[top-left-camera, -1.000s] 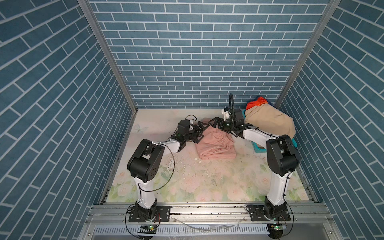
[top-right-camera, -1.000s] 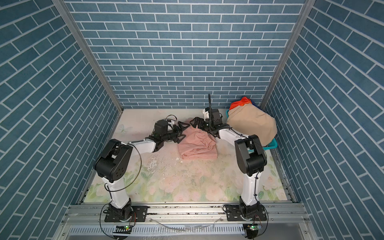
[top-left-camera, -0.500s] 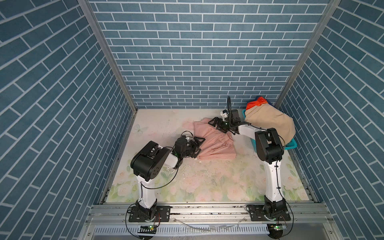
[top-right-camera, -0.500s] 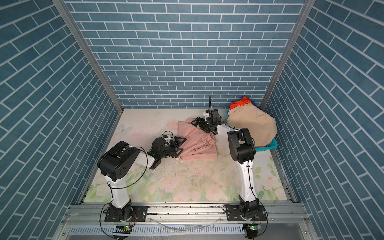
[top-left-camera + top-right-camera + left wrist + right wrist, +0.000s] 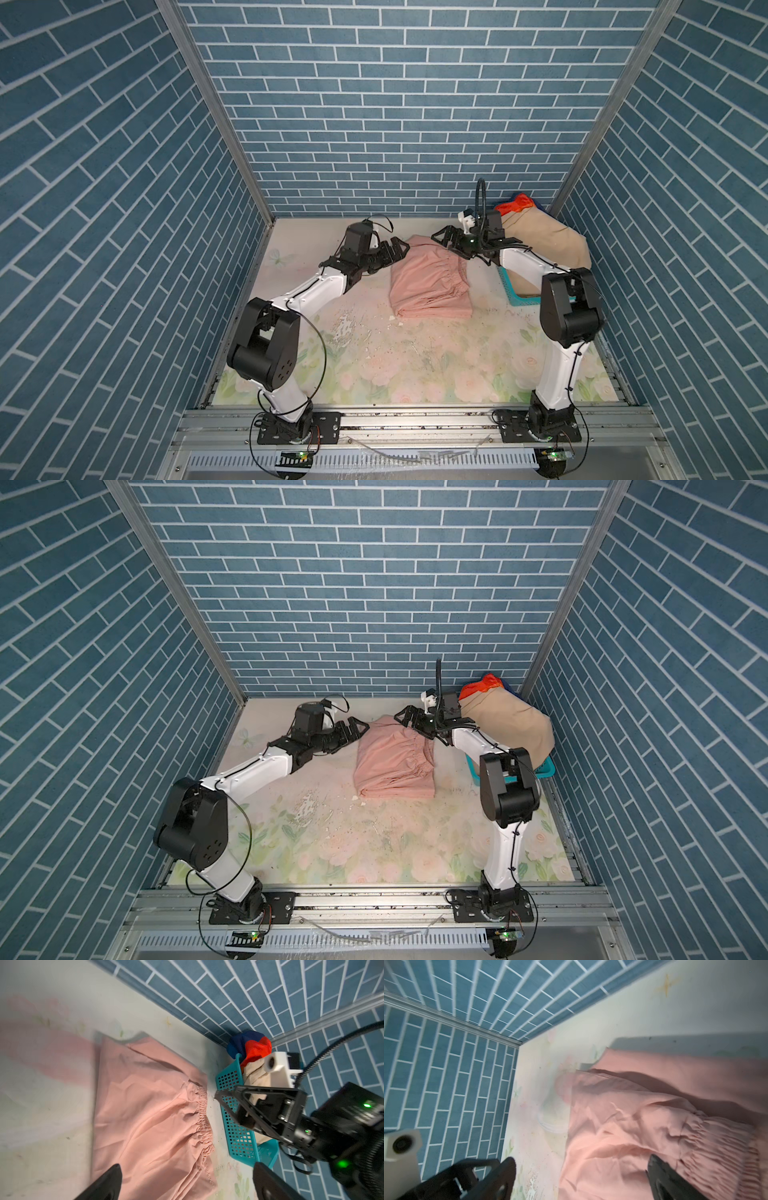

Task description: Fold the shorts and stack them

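The pale pink shorts (image 5: 428, 286) (image 5: 395, 762) lie folded on the floral table, elastic waist toward the basket. In the wrist views the pink shorts (image 5: 149, 1105) (image 5: 633, 1126) fill the middle. The beige shorts (image 5: 544, 245) (image 5: 511, 725) are heaped over the teal basket, and the red-and-blue shorts (image 5: 515, 205) (image 5: 482, 688) poke out behind them. My left gripper (image 5: 399, 245) (image 5: 359, 727) (image 5: 187, 1167) hovers open by the pink shorts' far left corner. My right gripper (image 5: 442, 239) (image 5: 405, 717) (image 5: 581, 1162) hovers open over their far right corner. Neither holds anything.
The teal perforated basket (image 5: 509, 286) (image 5: 471, 769) (image 5: 239, 1138) stands at the back right against the brick wall. Blue brick walls close in the table on three sides. Worn, flaked spots mark the table cover (image 5: 345, 328) in front of the pink shorts.
My left gripper has moved from the pink shorts' near left edge back to their far left corner. The right arm's elbow has swung outward. Both grippers have stayed open.
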{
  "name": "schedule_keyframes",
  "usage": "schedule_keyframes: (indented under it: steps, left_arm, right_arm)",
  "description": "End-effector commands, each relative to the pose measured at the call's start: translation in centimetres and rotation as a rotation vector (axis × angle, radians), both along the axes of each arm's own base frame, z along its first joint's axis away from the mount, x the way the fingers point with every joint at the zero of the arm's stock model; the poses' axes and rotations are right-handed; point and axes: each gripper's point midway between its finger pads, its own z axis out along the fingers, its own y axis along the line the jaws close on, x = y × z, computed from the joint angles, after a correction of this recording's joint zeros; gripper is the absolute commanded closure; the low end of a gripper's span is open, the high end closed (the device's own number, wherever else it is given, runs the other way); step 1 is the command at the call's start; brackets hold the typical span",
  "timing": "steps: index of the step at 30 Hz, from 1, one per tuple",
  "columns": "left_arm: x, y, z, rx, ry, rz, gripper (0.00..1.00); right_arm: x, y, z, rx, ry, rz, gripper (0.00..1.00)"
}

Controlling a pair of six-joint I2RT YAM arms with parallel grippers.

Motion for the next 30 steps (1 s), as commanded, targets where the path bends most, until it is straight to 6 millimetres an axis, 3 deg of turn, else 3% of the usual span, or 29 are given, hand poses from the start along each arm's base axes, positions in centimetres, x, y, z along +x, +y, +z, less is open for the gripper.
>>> schedule_keyframes:
  steps: [1,6,13,18,24,27,30]
  left_arm:
    - [-2.7,3.0,-8.9,0.271,0.254,-0.109,0.00]
    - [-2.0,1.4,-12.3,0.269,0.352,-0.198,0.02]
    - [-1.2,-0.2,-14.0,0.197,0.392,-0.215,0.04]
    - [-1.4,-0.4,-16.4,0.202,0.470,-0.207,0.07]
    - [-1.5,-0.1,-18.6,0.249,0.526,-0.187,0.09]
    - [-1.4,-0.4,-19.6,0.245,0.539,-0.185,0.20]
    - [-1.1,-0.9,-20.1,0.227,0.541,-0.185,0.41]
  right_arm:
    - [-2.4,-1.6,1.5,-0.048,-0.050,-0.001,0.01]
    - [-5.8,-3.8,1.0,-0.112,-0.051,-0.009,0.01]
    - [-9.2,-5.5,-1.1,-0.164,-0.002,0.003,0.01]
    - [-10.5,-5.7,-2.9,-0.120,0.032,-0.024,0.01]
    - [-11.1,-6.0,-2.5,-0.111,0.017,-0.041,0.01]
    - [-11.1,-6.1,-2.3,-0.115,0.013,-0.048,0.01]
    - [-11.1,-6.2,-2.2,-0.117,0.006,-0.054,0.01]
